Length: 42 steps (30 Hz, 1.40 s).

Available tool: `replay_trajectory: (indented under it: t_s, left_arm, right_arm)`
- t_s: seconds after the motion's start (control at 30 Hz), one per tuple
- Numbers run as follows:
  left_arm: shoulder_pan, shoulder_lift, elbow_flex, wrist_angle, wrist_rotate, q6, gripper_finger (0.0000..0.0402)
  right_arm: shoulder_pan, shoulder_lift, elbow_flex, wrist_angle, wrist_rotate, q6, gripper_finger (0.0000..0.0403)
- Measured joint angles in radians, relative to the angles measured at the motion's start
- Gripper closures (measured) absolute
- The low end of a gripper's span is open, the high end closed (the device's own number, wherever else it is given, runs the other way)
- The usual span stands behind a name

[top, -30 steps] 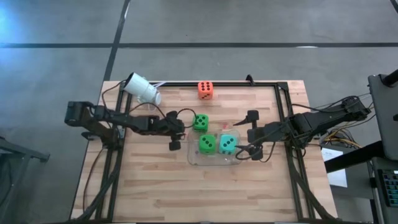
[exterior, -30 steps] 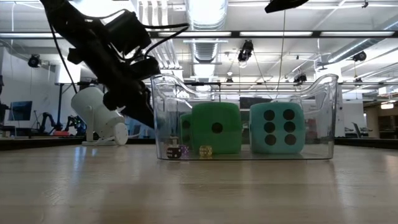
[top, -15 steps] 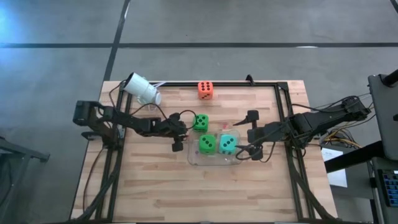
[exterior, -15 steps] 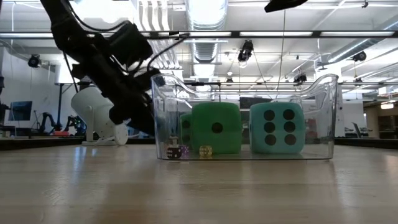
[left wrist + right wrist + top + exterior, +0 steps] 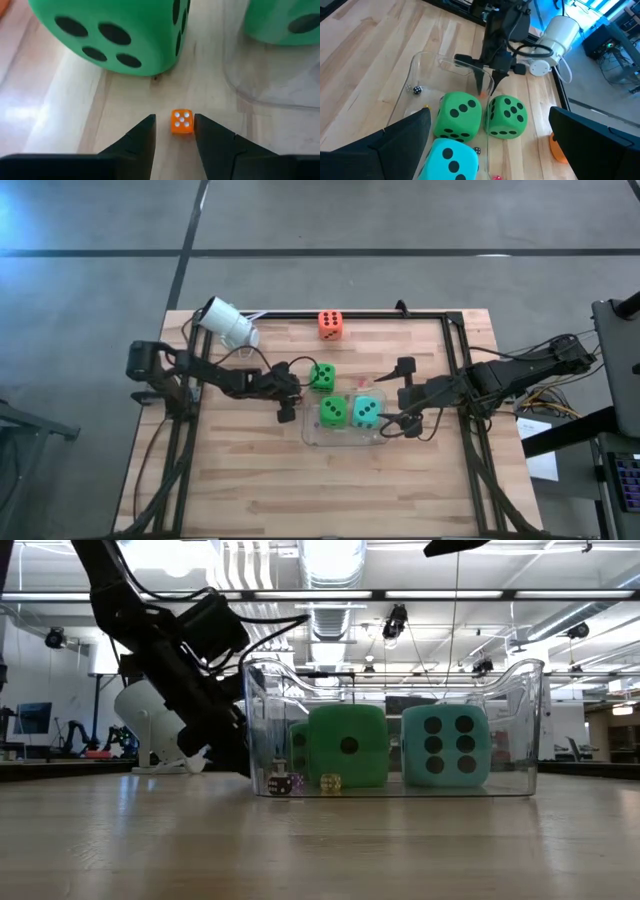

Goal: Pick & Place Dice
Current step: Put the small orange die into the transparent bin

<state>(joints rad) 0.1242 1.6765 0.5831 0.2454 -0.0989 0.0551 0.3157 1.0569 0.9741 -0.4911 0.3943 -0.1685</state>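
Observation:
A tiny orange die (image 5: 181,121) lies on the wood between the loose green die (image 5: 322,376) and the clear tray (image 5: 312,436). My left gripper (image 5: 175,127) slants down over it, open, one finger on either side; a gap shows beside one finger, while the other finger stands very close. The tray holds a green die (image 5: 333,412), a teal die (image 5: 367,411) and some tiny dice (image 5: 280,783). A large orange die (image 5: 331,325) sits at the far edge. My right gripper (image 5: 398,395) hangs wide open above the tray's right end.
A white cylindrical camera (image 5: 230,323) stands at the table's far left corner, with its cable trailing by the left arm. A black frame (image 5: 455,350) runs along the far and side edges. Bare wood lies toward the near edge.
My left gripper has sunk toward the table beside the tray's left wall and has crept a little toward the green die. Its finger gap looks unchanged.

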Motion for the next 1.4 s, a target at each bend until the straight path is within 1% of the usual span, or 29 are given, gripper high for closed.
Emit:
replay_trajectory:
  t_s: [0.13,0.3,0.4,0.73,0.9,1.07,1.23,1.4]
  left_arm:
    - [0.0,0.026,0.002,0.028,0.012,-0.015,0.0266]
    - [0.0,0.027,0.002,0.032,0.014,-0.013,0.0271]
    - [0.0,0.027,0.002,0.029,0.018,-0.013,0.0285]
    - [-0.001,0.027,0.002,0.023,0.022,-0.01,0.0348]
    - [-0.002,0.016,0.002,0.016,0.021,-0.01,0.0352]
    - [-0.003,-0.05,0.011,-0.032,0.016,-0.01,0.0352]
    - [-0.003,-0.163,0.031,-0.154,0.012,-0.009,0.0341]
    - [-0.004,-0.299,0.034,-0.239,-0.05,-0.002,0.0339]
  right_arm:
    - [0.0,0.0,0.0,0.001,0.0,0.0,0.0003]
    - [0.0,0.0,0.0,0.001,0.0,-0.004,0.0003]
    - [0.0,0.0,0.0,0.001,0.0,-0.012,0.0003]
    - [0.0,0.0,0.0,0.002,0.0,-0.012,0.0003]
    - [0.0,0.0,0.0,0.002,0.0,-0.011,0.0003]
    - [0.0,0.0,0.0,0.003,0.0,-0.01,0.0003]
    - [0.0,0.0,0.0,0.003,0.0,-0.008,0.0003]
    - [0.0,0.0,0.0,0.002,0.0,-0.008,0.0003]
